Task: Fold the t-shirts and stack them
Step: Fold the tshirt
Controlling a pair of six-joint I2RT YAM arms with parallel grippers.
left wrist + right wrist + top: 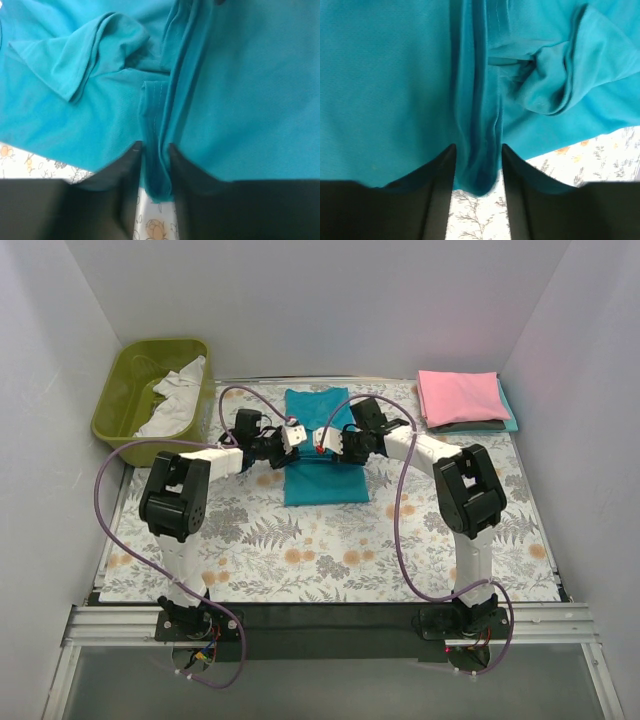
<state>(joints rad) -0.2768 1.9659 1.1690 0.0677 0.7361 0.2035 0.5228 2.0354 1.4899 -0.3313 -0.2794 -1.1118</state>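
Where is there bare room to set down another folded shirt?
The widest bare stretch of the floral-patterned table cloth runs along the near side, between the teal cloth t-shirt and the arm bases. The middle is crowded: left claw and right claw are both at that shirt. The far-right corner holds the folded pink cloth t-shirt stack.

The right gripper (477,150) has a bunched vertical ridge of the teal t-shirt (385,90) between its two open dark fingers (437,192). The cloth's lower end pokes out just below the fingertips. Above and left of the gripper the shirt lies smooth and fills the view. Above and right of the gripper a short sleeve (570,80) sits crumpled and folded over. Floral cloth (600,155) shows right of the gripper and in the gap between the fingers.
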